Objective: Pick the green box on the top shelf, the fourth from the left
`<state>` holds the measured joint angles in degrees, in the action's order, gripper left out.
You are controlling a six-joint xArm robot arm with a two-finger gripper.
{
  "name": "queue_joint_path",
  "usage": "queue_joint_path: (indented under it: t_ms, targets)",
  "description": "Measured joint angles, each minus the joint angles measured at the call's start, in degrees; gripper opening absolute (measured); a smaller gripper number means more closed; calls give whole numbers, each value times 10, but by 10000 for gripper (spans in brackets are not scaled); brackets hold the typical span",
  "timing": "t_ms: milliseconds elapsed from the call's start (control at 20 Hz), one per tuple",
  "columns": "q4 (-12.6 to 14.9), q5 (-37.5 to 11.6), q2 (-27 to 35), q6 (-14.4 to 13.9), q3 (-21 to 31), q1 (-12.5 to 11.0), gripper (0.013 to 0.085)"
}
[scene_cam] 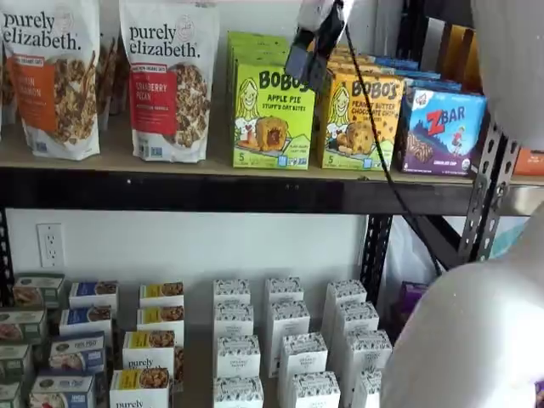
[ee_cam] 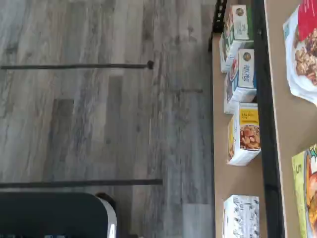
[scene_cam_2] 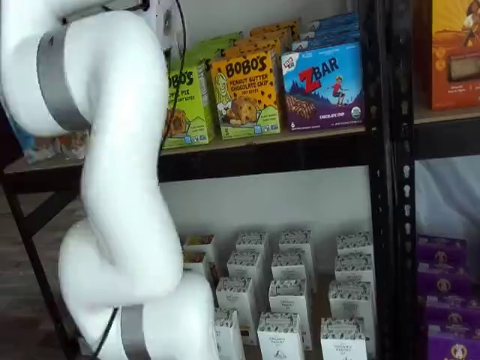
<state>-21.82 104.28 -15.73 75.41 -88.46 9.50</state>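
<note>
End effector [scene_cam: 311,53] hung in front of the top shelf [scene_cam: 212,191], roughly level with the upper edge of the cartons. Fingers showed as one dark shape in a shelf view, so the gap wasn't readable there, but the jaws stood at their widest and nothing was in them.

Green box [scene_cam: 273,116] stood upright at the shelf's front edge, a narrow gap away from the yellow box [scene_cam: 360,121] on one side, granola bag [scene_cam: 169,78] just beside the other. In the other shelf view the arm [scene_cam_2: 112,165] covered part of the green box [scene_cam_2: 187,105].

Risks from here:
- End effector sat over the gap between green and yellow. A straight push in could have caught the yellow box, or both.
- Only a narrow gap on the yellow side. A finger could have landed on the carton face and shoved it back instead of sliding alongside.
- More green cartons stood behind it, so a push could have jammed the row.
- Cable [scene_cam: 374,144] draped across the yellow box, so a snag on retract looked possible.
- Wrist view showed mostly floor and lower-shelf boxes [ee_cam: 242,134], so no close check on alignment.
</note>
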Motion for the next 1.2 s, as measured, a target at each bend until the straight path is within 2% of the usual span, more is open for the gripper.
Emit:
queue_joint_path:
  t_ms: [150, 350, 500, 650, 850, 1000, 1200]
  targets:
    - [16, 28, 19, -11, -35, 9, 850]
    - [13, 30, 25, -18, -50, 13, 850]
    - [10, -6, 11, -21, -32, 17, 850]
    - [8, -74, -17, -21, 8, 22, 850]
    - [12, -131, -35, -21, 39, 26, 850]
    - [14, -164, -40, -20, 53, 28, 850]
    - [15, -180, -27, -10, 47, 18, 850]
